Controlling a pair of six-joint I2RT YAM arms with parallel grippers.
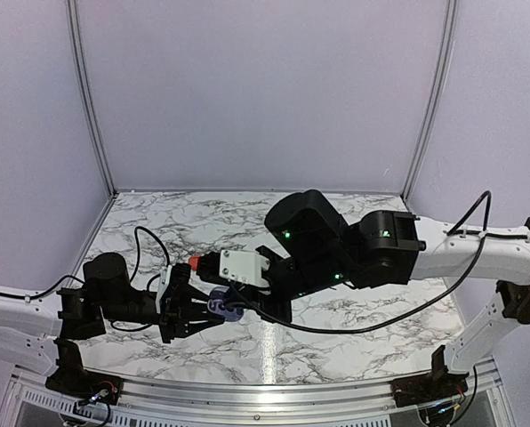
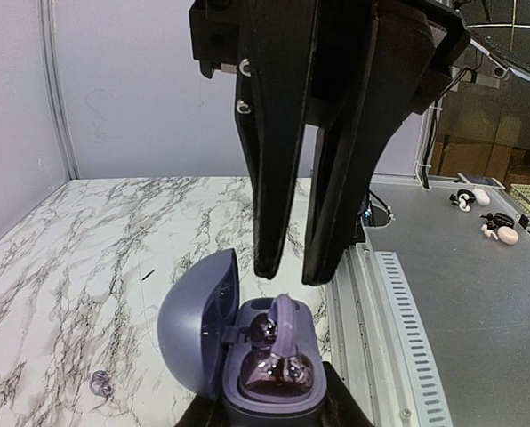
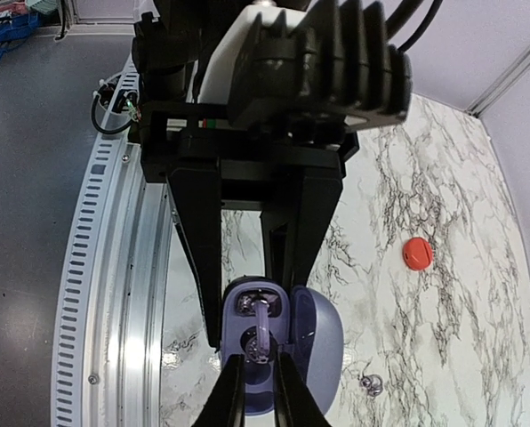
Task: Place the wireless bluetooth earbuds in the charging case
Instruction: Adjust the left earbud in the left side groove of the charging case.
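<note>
**A:** Where is the earbud?

**B:** It sits in the well of the charging case. It is dark and glossy, and its pale translucent hook stands up out of the well. The lid is swung open to one side.

**A:** And the jaws around it?

**B:** The right jaws come down from above, drawn narrow with only a slit of light between them. Their tips are just over the top of the hook. I cannot tell whether they pinch it or merely touch it.

**A:** What holds the case?

**B:** The left jaws are closed on the case body, one finger against each side.

**A:** Anything else nearby?

**B:** A second earbud lies loose on the marbled counter, on the lid side and near the case. A small red piece lies farther out on the counter, well apart from both.
</note>
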